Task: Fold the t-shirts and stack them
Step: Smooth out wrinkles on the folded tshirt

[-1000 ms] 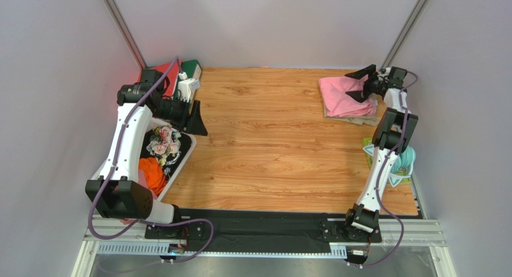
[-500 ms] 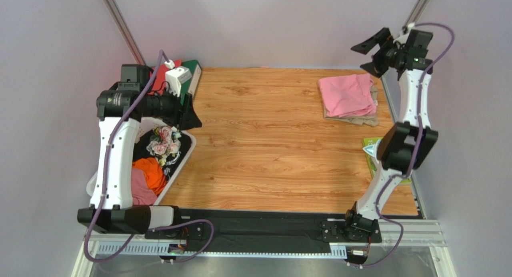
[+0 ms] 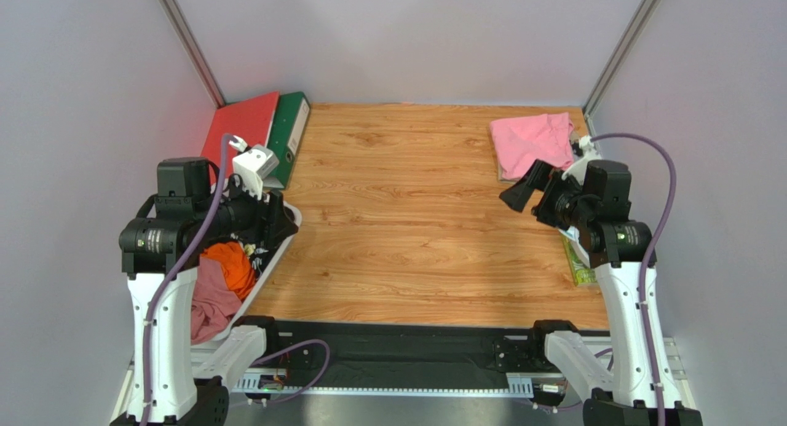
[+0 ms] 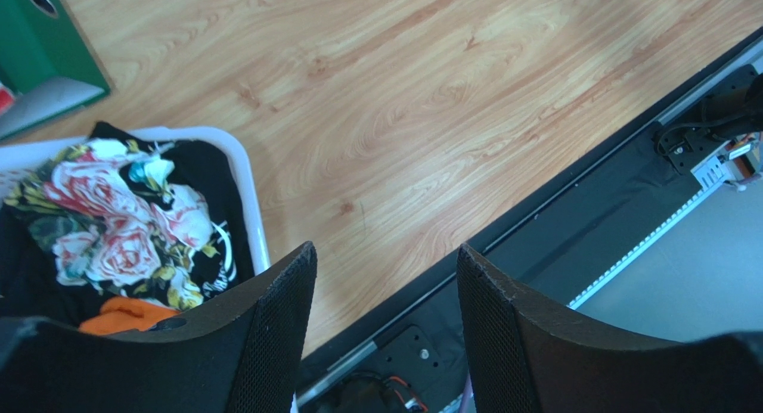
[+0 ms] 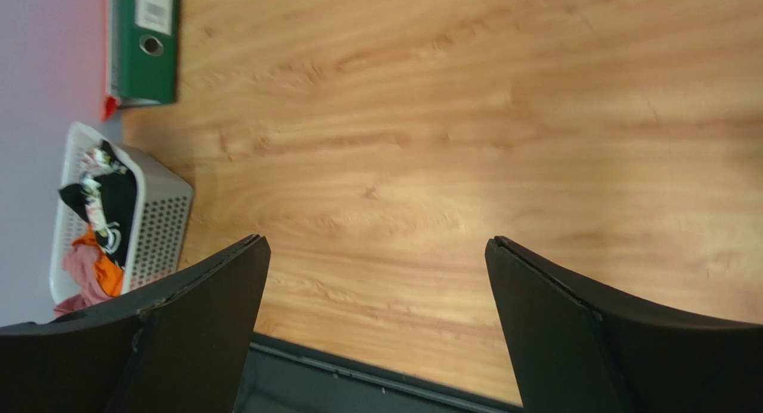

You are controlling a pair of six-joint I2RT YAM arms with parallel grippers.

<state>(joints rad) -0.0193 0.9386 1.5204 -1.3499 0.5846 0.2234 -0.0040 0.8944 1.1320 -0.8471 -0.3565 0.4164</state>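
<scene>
The light pink t-shirt [image 3: 531,142] lies folded at the far right of the wooden table [image 3: 406,223]. The khaki-beige t-shirt is hidden under it and behind my right arm. My right gripper [image 3: 523,188] is open and empty, raised just in front of the pink shirt, apart from it. In the right wrist view it [image 5: 377,240] hangs wide open over bare wood. My left gripper [image 3: 280,218] is open and empty over the basket's right rim. In the left wrist view it [image 4: 385,248] shows only table and the black front rail between its fingers.
A white basket [image 3: 278,248] of mixed clothes, one with a floral print [image 4: 116,225] and one orange [image 3: 231,265], stands at the left. It also shows in the right wrist view [image 5: 166,218]. A red binder [image 3: 242,124] and a green binder [image 3: 294,124] lie at the far left. A green item [image 3: 579,271] lies by the right wall.
My right gripper has lifted off the stacked shirts and pulled back toward the near side, still open. My left arm has drawn back and now hovers over the basket.
</scene>
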